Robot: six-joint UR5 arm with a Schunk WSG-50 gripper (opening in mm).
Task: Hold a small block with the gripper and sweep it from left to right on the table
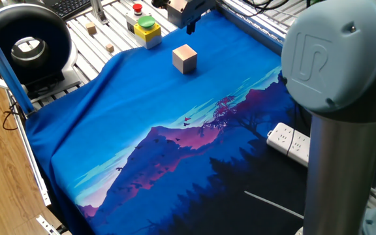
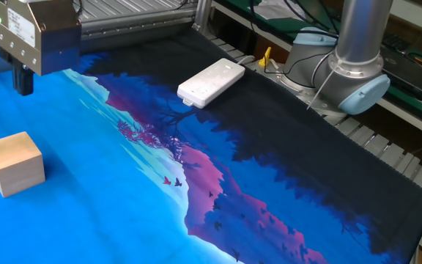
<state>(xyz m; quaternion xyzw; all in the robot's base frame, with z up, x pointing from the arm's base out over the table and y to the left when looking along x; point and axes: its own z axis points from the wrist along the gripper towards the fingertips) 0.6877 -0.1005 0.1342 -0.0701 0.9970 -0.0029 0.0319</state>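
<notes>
blue mountain-print cloth [image 1: 142,98] over slatted aluminium table [image 1: 103,39]

The blue cloth lies open around the small block [image 1: 185,59], with bare room on every side of it. A yellow button box [image 1: 144,29] stands near the tabletop's [image 1: 77,39] far edge. A white power strip [image 2: 211,82] lies well apart over the dark forest print. The arm's grey column [image 1: 335,117] blocks the near corner.
</notes>
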